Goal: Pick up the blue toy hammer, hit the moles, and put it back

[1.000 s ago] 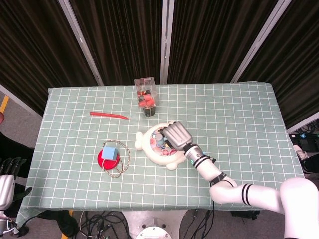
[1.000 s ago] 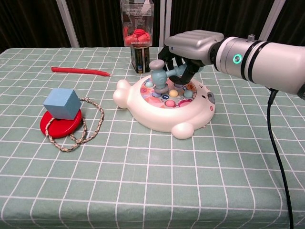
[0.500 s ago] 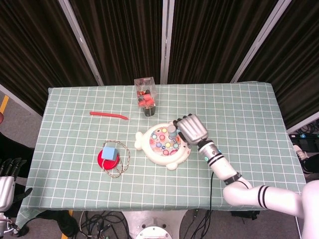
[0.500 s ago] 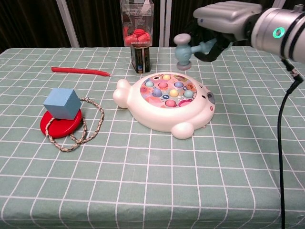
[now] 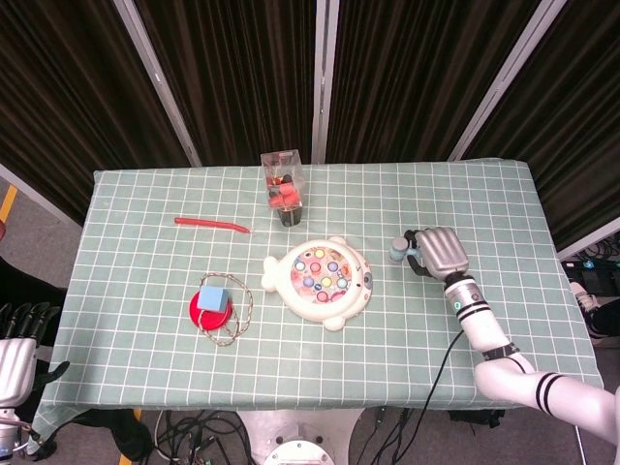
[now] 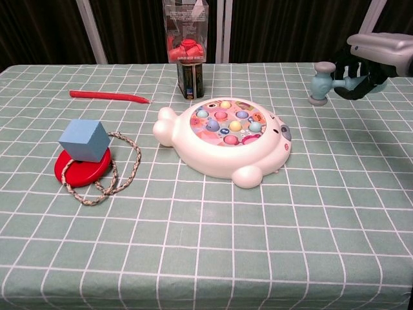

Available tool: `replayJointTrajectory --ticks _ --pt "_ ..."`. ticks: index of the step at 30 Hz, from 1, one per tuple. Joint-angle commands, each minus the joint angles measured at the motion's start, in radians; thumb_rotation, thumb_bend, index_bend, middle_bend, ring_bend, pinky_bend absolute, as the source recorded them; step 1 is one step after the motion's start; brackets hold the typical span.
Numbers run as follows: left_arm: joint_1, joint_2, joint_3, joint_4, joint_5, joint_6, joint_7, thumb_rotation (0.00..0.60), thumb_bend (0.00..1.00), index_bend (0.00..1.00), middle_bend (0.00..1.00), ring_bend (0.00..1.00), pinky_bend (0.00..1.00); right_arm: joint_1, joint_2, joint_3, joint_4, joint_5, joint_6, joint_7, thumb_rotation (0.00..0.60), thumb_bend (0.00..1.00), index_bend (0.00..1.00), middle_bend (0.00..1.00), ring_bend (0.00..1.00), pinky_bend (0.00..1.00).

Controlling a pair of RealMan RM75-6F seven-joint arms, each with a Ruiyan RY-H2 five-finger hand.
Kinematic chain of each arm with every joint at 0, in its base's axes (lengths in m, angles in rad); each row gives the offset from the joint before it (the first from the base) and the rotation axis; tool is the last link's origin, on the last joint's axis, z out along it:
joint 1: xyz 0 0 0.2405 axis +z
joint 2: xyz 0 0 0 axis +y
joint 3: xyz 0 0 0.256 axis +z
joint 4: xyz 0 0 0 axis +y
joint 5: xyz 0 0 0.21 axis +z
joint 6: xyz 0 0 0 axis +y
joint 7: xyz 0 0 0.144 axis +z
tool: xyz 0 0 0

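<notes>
My right hand [image 5: 438, 251] [image 6: 374, 61] grips the blue toy hammer [image 5: 398, 252] [image 6: 321, 82] by its handle, to the right of the white mole game [image 5: 321, 276] [image 6: 222, 137]. The hammer's head points left, well above the tablecloth and clear of the game. Coloured moles [image 6: 226, 119] dot the game's round top. My left hand [image 5: 17, 339] hangs off the table's left edge at the lower left of the head view, fingers apart, holding nothing.
A blue cube [image 6: 84, 139] sits on a red disc [image 6: 80, 169] with a looped rope [image 6: 121, 169] at the left. A red stick [image 6: 108, 96] lies further back. A clear box with red pieces [image 6: 187, 48] stands behind the game.
My right hand has lifted the hammer off the moles and carried it right, away from the game. The left hand barely moved.
</notes>
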Motion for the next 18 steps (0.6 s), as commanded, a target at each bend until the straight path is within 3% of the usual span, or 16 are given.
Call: replayJointTrajectory --ticks 1,6,11,18 --pt "0.002 0.004 0.0 -0.005 -0.003 0.0 0.004 0.6 0.0 0.2 0.14 0.1 0.05 -0.027 -0.06 -0.013 0.104 -0.058 -0.044 0.119 0.6 0.42 0.45 0.51 0.43 0.54" --pt "0.007 0.01 0.001 -0.011 -0.006 0.005 0.006 0.6 0.0 0.2 0.14 0.1 0.05 -0.042 -0.084 -0.024 0.147 -0.103 -0.063 0.189 0.6 0.36 0.19 0.35 0.24 0.4" --pt "0.01 0.012 0.001 -0.01 -0.006 0.009 0.005 0.6 0.0 0.2 0.14 0.1 0.05 -0.072 -0.037 -0.032 0.091 -0.146 -0.029 0.21 0.6 0.34 0.05 0.23 0.15 0.33" --pt "0.009 0.012 -0.004 -0.004 -0.004 0.015 -0.004 0.6 0.0 0.2 0.14 0.1 0.05 -0.184 0.116 -0.044 -0.099 -0.221 0.158 0.213 0.6 0.34 0.0 0.21 0.12 0.3"
